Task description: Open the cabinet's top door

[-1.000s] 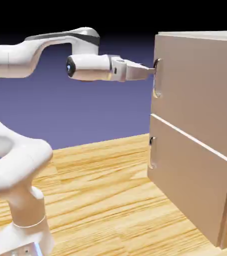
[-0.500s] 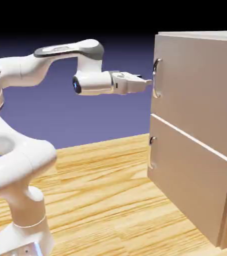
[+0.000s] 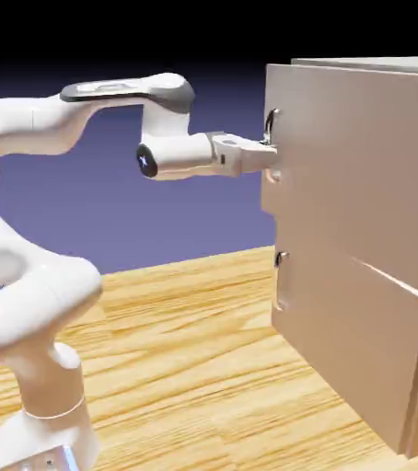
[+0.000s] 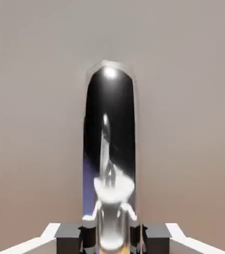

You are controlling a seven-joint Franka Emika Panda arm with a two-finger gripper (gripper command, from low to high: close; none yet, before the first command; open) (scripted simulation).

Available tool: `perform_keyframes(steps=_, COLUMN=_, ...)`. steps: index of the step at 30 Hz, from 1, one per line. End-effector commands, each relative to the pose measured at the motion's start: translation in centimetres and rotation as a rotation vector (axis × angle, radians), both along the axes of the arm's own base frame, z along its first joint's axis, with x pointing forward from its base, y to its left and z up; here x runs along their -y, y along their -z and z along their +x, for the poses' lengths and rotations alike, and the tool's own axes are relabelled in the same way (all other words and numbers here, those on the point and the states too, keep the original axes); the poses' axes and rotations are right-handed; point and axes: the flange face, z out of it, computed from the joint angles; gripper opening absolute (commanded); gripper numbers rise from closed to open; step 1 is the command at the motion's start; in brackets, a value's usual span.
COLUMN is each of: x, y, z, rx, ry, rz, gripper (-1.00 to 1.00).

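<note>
The white arm's end effector [image 3: 272, 156] is clenched on the curved silver bar handle [image 4: 110, 149] of the large beige top door [image 3: 360, 175], which stands proud of the tan cabinet's [image 3: 369, 359] lower panel.

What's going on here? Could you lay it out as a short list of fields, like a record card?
setting: wooden table, plain blue-violet backdrop
robot: white arm reaching level toward the cabinet
gripper: shut on the top door's handle
top door: its handle edge stands out from the lower panel's front
lower panel: flush, handle untouched
hand view: silver handle large between the fingertips
</note>
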Motion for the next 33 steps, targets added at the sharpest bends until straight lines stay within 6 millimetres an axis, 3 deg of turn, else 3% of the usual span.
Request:
perform_keyframes(steps=1, x=0.4, y=0.0, z=-0.7, rx=0.0, ry=-0.017, rz=0.0, gripper=-1.0)
perform_keyframes(steps=17, x=8.7, y=0.0, z=-12.1, rx=0.0, ry=-0.327, rz=0.0, gripper=-1.0)
perform_keyframes(steps=33, x=17.1, y=0.0, z=-18.7, rx=-0.001, ry=-0.563, rz=0.0, gripper=-1.0)
